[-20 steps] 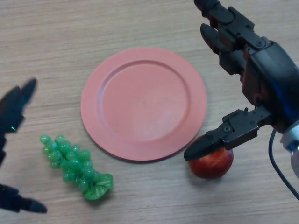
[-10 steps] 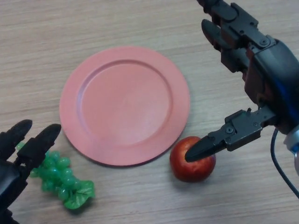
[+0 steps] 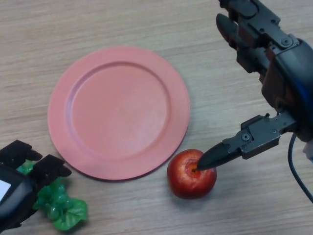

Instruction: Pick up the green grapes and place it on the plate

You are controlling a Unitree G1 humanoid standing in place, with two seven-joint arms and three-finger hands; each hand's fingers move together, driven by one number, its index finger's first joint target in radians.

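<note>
A bunch of green grapes with a leaf lies on the wooden table at the bottom left, just off the near-left rim of the plate. My left hand is down on the bunch and covers its left and upper part. The pink plate sits in the middle left with nothing on it. On the right, my right hand hangs open above the table, its thumb tip reaching over the apple.
A red apple stands on the table by the plate's near-right rim, under the thumb of my right hand. Bare wooden table lies beyond the plate.
My left hand has come in from the left and lowered onto the grapes. The view has shifted, so plate, apple and grapes sit further left and lower. The right hand holds its pose.
</note>
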